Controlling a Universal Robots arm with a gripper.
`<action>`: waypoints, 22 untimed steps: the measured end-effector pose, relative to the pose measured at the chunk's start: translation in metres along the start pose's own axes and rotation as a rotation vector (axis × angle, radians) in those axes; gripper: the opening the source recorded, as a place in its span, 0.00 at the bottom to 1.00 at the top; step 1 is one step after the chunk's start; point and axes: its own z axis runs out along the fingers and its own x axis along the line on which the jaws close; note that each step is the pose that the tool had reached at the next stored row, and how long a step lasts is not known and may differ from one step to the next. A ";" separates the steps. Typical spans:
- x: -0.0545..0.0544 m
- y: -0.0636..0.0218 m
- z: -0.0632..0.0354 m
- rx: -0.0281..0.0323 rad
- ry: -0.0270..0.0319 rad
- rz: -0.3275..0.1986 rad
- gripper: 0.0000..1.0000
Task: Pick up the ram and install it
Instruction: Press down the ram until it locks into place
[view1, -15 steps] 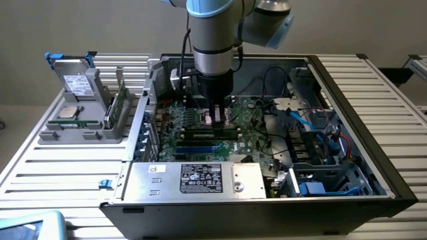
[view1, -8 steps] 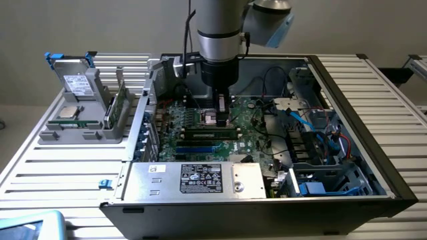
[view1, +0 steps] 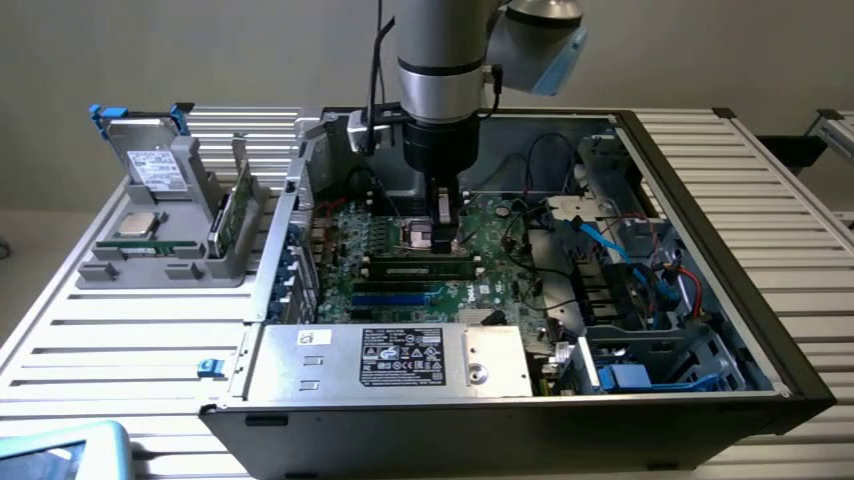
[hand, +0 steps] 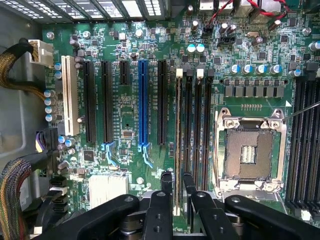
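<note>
Claw (hand: 177, 192) empty and part open above black slot.

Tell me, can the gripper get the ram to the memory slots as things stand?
Probably yes: the gripper is right at the slots beside the socket; no cable crosses there.
</note>
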 end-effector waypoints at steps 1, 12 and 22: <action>0.000 0.0000 0.0000 0.0000 0.0000 0.000 0.22; 0.000 -0.0132 0.0034 -0.0055 0.0100 -0.001 0.11; -0.001 -0.0202 0.0163 -0.0316 0.0067 -0.003 0.11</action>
